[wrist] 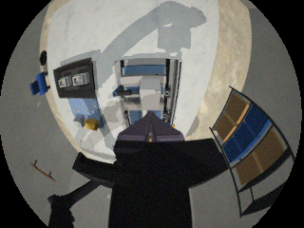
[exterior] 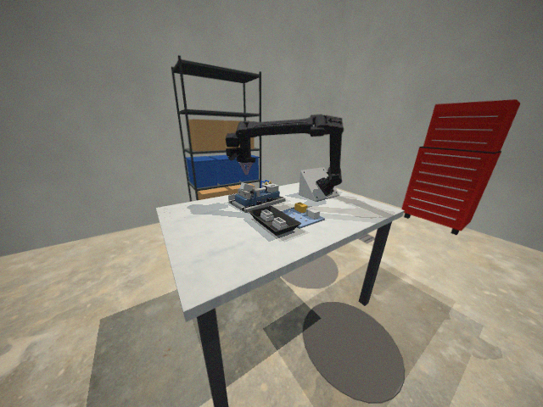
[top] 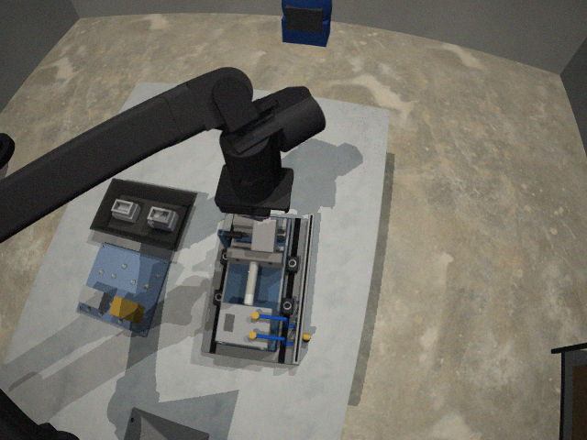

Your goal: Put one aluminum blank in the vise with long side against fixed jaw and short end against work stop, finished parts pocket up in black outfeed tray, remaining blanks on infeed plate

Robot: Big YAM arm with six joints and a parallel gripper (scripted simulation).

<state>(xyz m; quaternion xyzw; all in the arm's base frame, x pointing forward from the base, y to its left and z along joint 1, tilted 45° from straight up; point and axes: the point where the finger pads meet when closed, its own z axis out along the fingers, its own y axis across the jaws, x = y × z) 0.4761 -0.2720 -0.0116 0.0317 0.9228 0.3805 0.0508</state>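
Zero gap: the claw (top: 256, 216) (exterior: 246, 173) (wrist: 150, 115) is pinched fully narrow, apart from and above the vise (top: 237, 284) (exterior: 258, 198) (wrist: 143, 70).

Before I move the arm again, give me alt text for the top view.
A black robot arm reaches over the far end of a vise, a plain gray block at that end. Left of it, two pocketed blocks sit in a black tray; below, a gray and a yellow block rest on a blue plate.

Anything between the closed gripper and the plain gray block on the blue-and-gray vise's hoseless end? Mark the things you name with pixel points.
Nothing visible. The gripper (top: 256, 216) (exterior: 246, 173) (wrist: 150, 115) hangs above, with open air below its fingertips in the exterior view; the wrist view shows the gray block's (top: 263, 236) (exterior: 247, 187) (wrist: 151, 90) top uncovered.
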